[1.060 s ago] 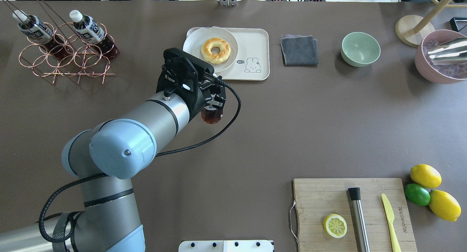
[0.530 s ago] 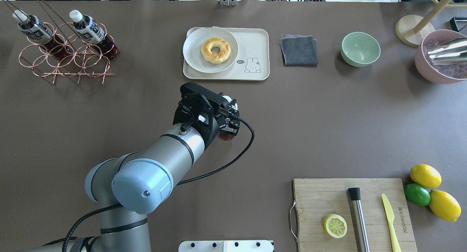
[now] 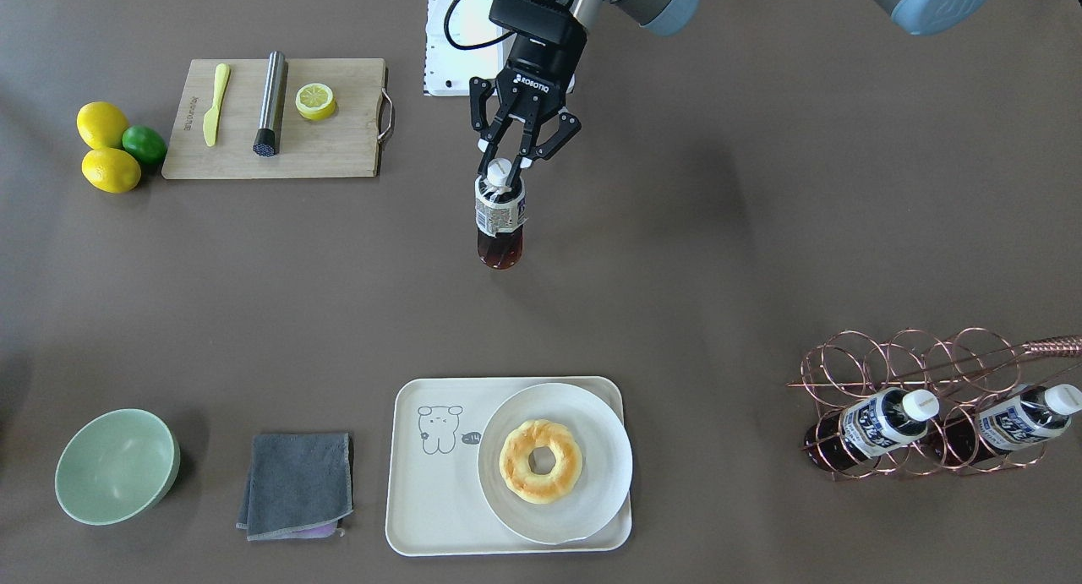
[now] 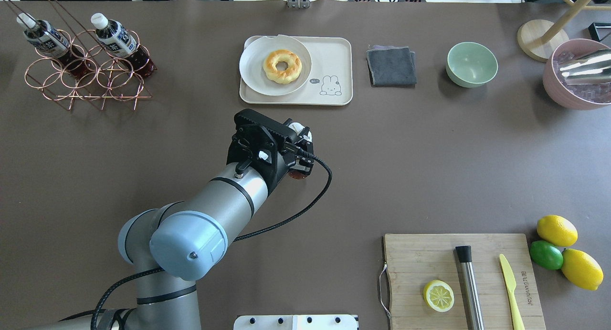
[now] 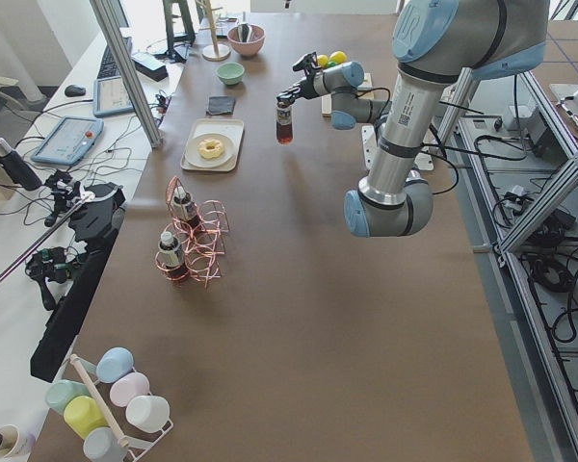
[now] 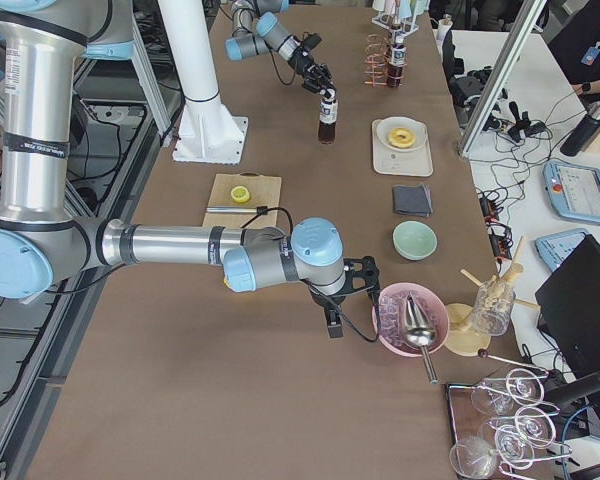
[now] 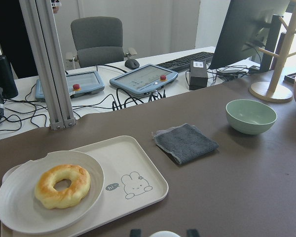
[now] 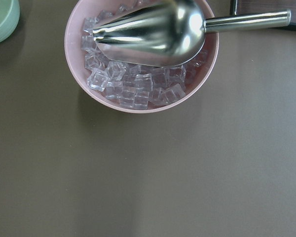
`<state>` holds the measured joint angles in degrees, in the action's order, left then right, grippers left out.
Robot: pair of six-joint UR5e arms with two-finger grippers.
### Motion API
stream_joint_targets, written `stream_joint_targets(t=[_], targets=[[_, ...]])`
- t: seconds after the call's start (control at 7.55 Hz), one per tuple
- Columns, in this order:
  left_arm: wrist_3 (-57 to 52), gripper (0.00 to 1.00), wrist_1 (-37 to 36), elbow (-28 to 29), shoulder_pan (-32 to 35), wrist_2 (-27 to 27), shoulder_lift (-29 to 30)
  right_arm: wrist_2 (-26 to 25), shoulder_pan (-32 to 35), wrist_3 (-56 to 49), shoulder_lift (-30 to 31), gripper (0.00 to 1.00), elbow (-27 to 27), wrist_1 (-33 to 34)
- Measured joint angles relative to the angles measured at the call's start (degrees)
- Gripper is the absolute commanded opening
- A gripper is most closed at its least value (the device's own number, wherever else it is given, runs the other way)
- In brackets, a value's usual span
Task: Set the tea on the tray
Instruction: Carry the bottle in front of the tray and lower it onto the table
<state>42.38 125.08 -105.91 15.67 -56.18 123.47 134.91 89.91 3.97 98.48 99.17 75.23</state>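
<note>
The tea [image 3: 499, 216], a small clear bottle of dark liquid with a white cap, hangs upright over the middle of the table. My left gripper [image 3: 505, 171] is shut on its neck from above. In the overhead view the wrist hides most of the tea [image 4: 298, 128]. Its base is off the table. The cream tray [image 3: 427, 483] with the bunny drawing lies apart from the tea, toward the table's far side [image 4: 334, 58]. My right gripper [image 6: 335, 312] shows only in the right side view, beside the pink bowl; it is open.
A pale plate [image 3: 583, 415] with a doughnut [image 3: 541, 461] fills half the tray. Beside the tray lie a grey cloth [image 3: 296, 483] and a green bowl [image 3: 114, 466]. A copper rack [image 3: 913, 390] holds two more bottles. A cutting board [image 3: 338, 144] and pink ice bowl [image 8: 138, 106] are nearby.
My left gripper carried the tea from beside the tray's near edge back toward the robot and a little right. In the last half second it has hardly moved.
</note>
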Motion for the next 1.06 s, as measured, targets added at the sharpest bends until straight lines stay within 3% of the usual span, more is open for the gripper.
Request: stream_joint_targets(t=[0.66, 0.79, 0.93, 1.06], targets=[[0.1, 0.0, 1.7, 1.7, 0.1, 0.5, -0.7, 0.0, 0.0, 0.0, 0.0, 1.0, -0.1, 0.0], [0.1, 0.16, 3.1, 2.5, 0.1, 0.8, -0.7, 0.0, 0.0, 0.0, 0.0, 1.0, -0.1, 0.0], [0.0, 0.69, 4.0, 2.9, 0.2, 0.9, -0.7, 0.0, 0.0, 0.0, 0.0, 1.0, -0.2, 0.0], [-0.1, 0.98, 4.4, 3.0, 0.3, 0.9, -0.7, 0.0, 0.0, 0.0, 0.0, 1.0, -0.2, -0.1]])
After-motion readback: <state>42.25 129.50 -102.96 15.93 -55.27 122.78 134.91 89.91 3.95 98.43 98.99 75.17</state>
